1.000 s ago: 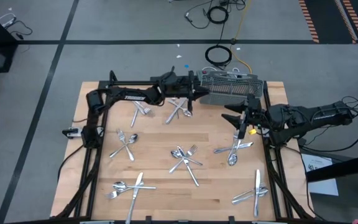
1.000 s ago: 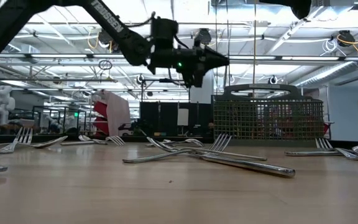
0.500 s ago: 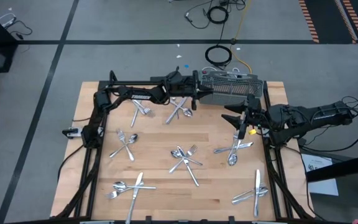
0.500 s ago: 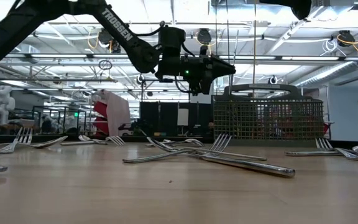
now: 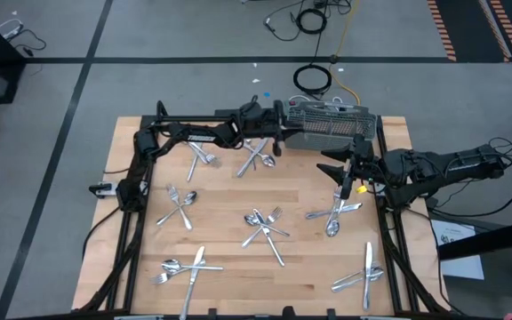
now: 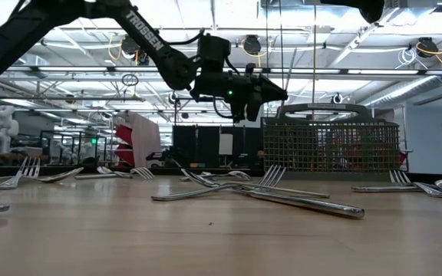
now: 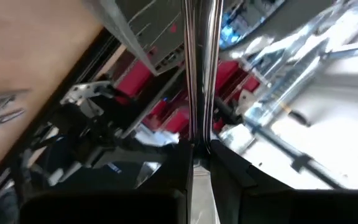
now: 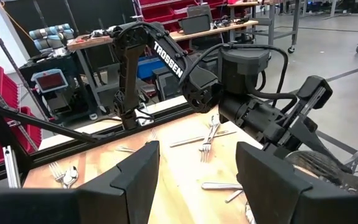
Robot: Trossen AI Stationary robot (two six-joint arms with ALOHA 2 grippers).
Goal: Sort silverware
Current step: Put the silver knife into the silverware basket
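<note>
My left gripper [image 5: 283, 133] reaches along the table's far edge to the left end of the grey mesh caddy [image 5: 332, 127] and is shut on one slim shiny piece of silverware [image 7: 199, 68]. In the low view it hovers level, well above the table, just left of the caddy [image 6: 330, 146]. My right gripper [image 5: 345, 169] waits open at the right side, in front of the caddy, with nothing between its fingers [image 8: 138, 177]. Crossed groups of silverware lie flat on the wood, among them one at the far middle [image 5: 258, 156] and one at the centre [image 5: 265, 227]. My left gripper pinches the piece's narrow shaft [image 7: 197, 134] between its two fingers. The fingers point level toward the caddy and lie along the shaft, which sticks out straight ahead past the fingertips. The piece is lifted clear of the table; whether it is a fork, spoon or knife does not show.
More silverware groups lie at the far left [image 5: 203, 156], left [image 5: 180, 204], right [image 5: 334, 213], near right [image 5: 363, 276] and near left [image 5: 185, 267]. Bare wood lies between them. Cables [image 5: 314, 78] lie on the floor beyond the far edge.
My left gripper has moved toward the caddy and sunk a little, rolling slightly about its pointing line, still shut on the piece of silverware.
</note>
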